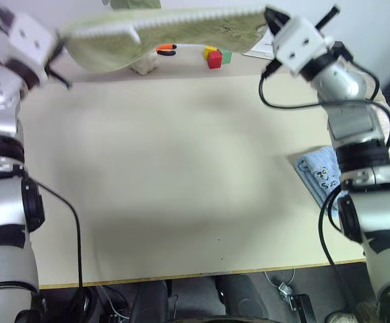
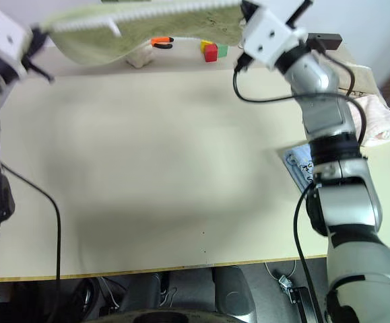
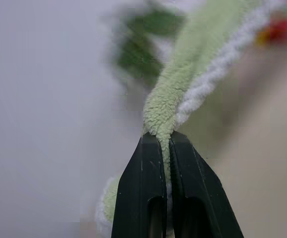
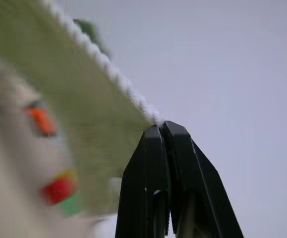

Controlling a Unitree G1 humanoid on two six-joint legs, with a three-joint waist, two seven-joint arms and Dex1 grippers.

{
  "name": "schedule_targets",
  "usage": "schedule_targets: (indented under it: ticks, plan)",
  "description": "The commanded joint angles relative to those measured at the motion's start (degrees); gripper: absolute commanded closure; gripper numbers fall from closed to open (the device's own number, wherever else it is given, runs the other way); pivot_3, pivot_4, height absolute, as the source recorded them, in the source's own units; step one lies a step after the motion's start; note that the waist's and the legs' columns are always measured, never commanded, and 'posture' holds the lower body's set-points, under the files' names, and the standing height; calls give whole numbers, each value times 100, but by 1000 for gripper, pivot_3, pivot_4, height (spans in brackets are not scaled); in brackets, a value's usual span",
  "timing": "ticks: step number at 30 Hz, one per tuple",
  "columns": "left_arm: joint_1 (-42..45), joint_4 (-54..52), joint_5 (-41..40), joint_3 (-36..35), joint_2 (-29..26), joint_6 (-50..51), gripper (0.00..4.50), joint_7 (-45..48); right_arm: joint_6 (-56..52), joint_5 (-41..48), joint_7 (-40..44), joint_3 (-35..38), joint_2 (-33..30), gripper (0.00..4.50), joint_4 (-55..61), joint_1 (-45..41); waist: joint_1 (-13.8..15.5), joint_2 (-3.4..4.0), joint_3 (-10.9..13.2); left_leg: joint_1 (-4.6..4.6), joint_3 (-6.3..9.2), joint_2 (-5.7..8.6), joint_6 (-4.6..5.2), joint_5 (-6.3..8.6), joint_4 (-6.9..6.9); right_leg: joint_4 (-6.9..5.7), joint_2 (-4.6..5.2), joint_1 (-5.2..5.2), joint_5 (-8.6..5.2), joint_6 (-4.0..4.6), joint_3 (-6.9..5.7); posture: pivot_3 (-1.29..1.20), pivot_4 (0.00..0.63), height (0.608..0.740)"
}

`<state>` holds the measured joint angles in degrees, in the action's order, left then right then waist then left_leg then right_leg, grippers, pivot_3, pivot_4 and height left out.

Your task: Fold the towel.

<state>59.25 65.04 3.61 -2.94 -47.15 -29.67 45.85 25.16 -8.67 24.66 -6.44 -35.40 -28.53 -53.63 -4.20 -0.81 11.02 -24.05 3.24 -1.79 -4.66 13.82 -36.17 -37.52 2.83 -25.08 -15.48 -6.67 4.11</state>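
Your right gripper [image 4: 163, 130] has its 2 black fingers [image 4: 145, 173] pressed together, pinching the corner of the towel [image 4: 79, 99] right at its white stitched edging [image 4: 106, 64]. From that pinch you see the light green cloth stretching away taut, with the white edge running along its upper border against a plain pale wall [image 4: 222, 59]. Past the cloth, blurred, you can make out an orange object [image 4: 41, 120] and a red block [image 4: 59, 190] with a bit of green beside it.
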Motion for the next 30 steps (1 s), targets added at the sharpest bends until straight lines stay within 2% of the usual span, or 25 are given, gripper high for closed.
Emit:
schedule_targets:
  ticks: [1,5,6,13,16,19,22,29,30]
  plan:
    - [-362,-341,-218,-31,-318,-235,4466,828,-282,391,632,102,-179,4500,812,499,8,-4,3,7,1,0,8,5,-5,-15,0,3,0,0,0,0,150,740]
    - [-1386,-807,-286,72,-512,-328,4466,1759,-725,725,1912,-53,-821,4500,1757,2010,47,-5,3,47,14,-1,7,3,-17,-46,-6,37,-1,3,0,0,150,740]
    - [-1564,-966,-370,57,-560,-276,4466,1950,-874,863,2105,24,-962,4500,1917,2196,49,-4,3,71,13,-1,11,5,-13,-42,-5,62,-2,3,0,0,150,740]
    - [-2615,-2270,-838,55,-924,442,4466,3055,-1502,1479,3365,381,-1985,4500,2640,3039,31,-4,3,75,15,-5,14,7,-37,-59,-11,68,-2,4,3,0,150,740]
    - [-2957,-2746,-974,19,-1034,710,4466,3212,-1671,1620,3461,482,-2021,4500,2817,3182,15,-4,3,79,13,-8,28,15,-37,-57,-14,68,-2,5,7,0,150,740]
    - [-3082,-2942,-962,-15,-975,834,4466,3010,-1833,1632,3200,483,-1654,4500,2869,3114,32,-4,3,79,15,-8,29,15,-46,-65,-15,68,-2,5,6,0,150,740]
    - [-3156,-3112,-966,-18,-928,937,4500,2873,-2122,1697,3092,409,-1302,3670,2948,3018,34,-3,3,76,15,-8,42,23,-69,-66,-15,77,-2,5,5,0,150,740]
    - [-3231,-3439,-1054,-53,-895,1195,4500,2666,-1900,918,2790,-234,-638,227,2767,2893,51,-3,3,72,15,-7,48,26,-78,-65,-15,77,-2,5,5,0,150,740]
    - [-3235,-3505,-1072,-56,-888,1233,4500,2637,-1940,858,2698,-274,-510,107,2679,2806,50,-3,3,72,15,-7,48,26,-78,-65,-15,77,-2,5,5,0,150,740]
